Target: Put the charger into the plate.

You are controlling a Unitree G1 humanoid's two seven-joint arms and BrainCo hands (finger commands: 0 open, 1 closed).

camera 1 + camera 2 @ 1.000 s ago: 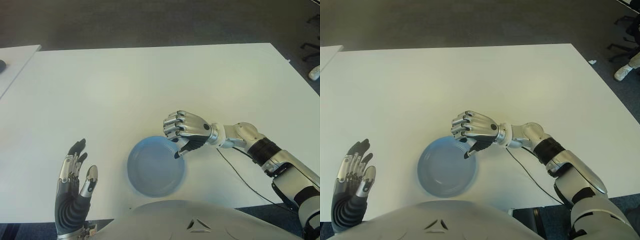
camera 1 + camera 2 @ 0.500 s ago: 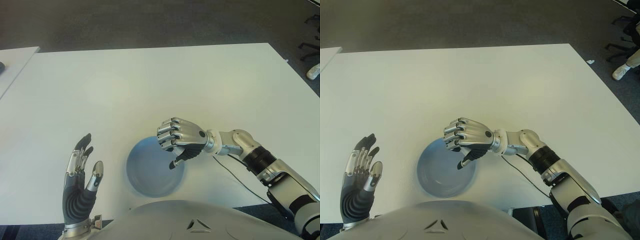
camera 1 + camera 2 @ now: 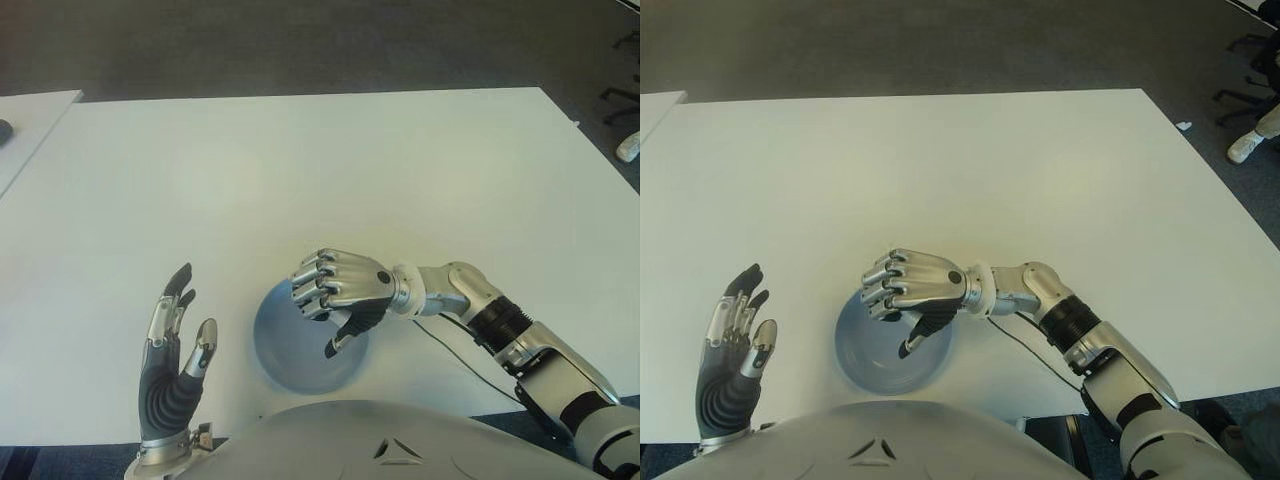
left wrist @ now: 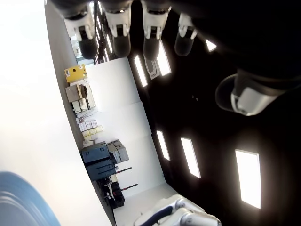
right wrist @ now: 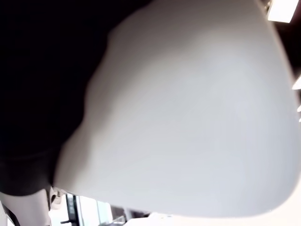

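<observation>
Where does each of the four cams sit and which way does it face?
Left eye: head, looking down at the white table; shows curled right hand over the blue plate, open left hand.
Right eye: same scene, slightly offset.
Left wrist: looks along its own fingertips toward room and ceiling lights; plate edge shows.
Right wrist: filled by a pale blurred surface; unreadable.
Shared: both eyes; left wrist shares the plate.
</observation>
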